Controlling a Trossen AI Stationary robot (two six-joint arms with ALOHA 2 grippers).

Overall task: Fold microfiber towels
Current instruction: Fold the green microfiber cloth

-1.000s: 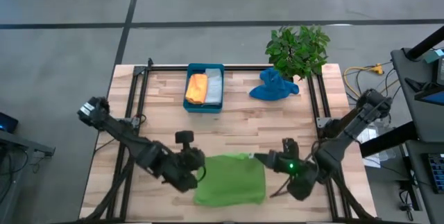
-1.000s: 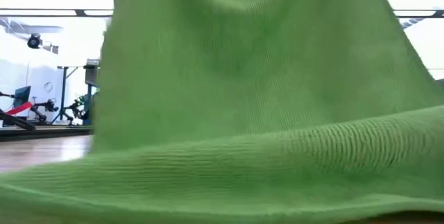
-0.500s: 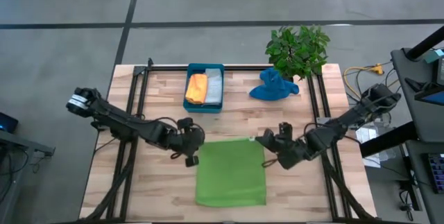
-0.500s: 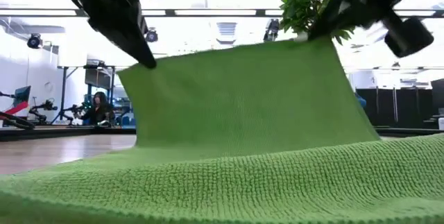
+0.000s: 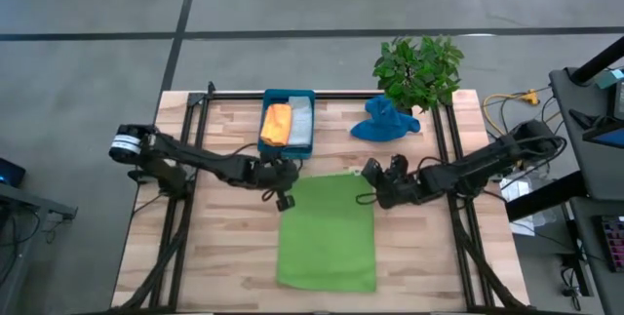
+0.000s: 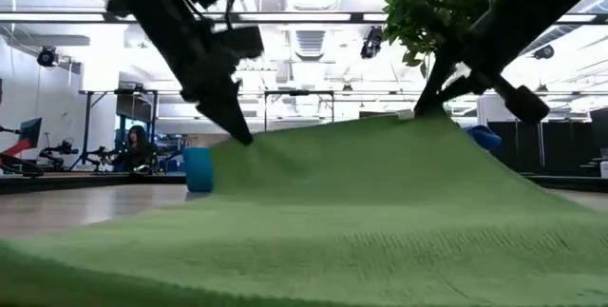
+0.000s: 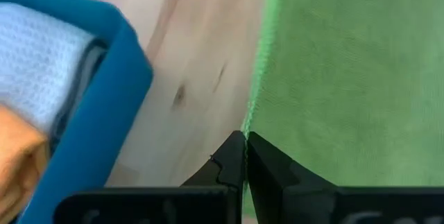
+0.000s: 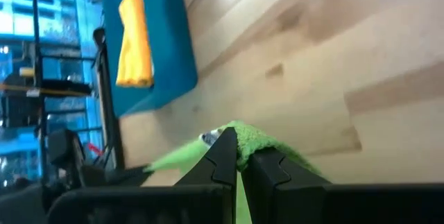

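Observation:
The lime green towel (image 5: 327,232) lies spread on the table's near middle, its far edge raised. My left gripper (image 5: 285,185) is shut on its far left corner, and my right gripper (image 5: 369,182) is shut on its far right corner. The orange towel (image 5: 277,124) and the grey towel (image 5: 300,123) lie folded in the teal tray (image 5: 288,149). The blue towel (image 5: 384,122) lies crumpled at the far right. My left gripper pinches the green towel's far left corner (image 7: 248,123) between its two fingers, slanting down from the left. The corner is lifted a little; the rest slopes down onto the table. My right gripper pinches the far right corner (image 8: 239,135) between its two fingers, slanting down from the right. That corner is lifted too, and the far edge (image 6: 332,126) runs taut between both grippers.
The teal tray stands just beyond my left gripper. A potted plant (image 5: 419,67) stands at the far right corner behind the blue towel. Black frame rails (image 5: 185,159) run along the table's left and right sides.
Both grippers have carried the green towel's corners from the near part of the table toward the far edge and downward. The towel, hanging from both grippers before, is now spread out flat and long, its near edge staying on the table.

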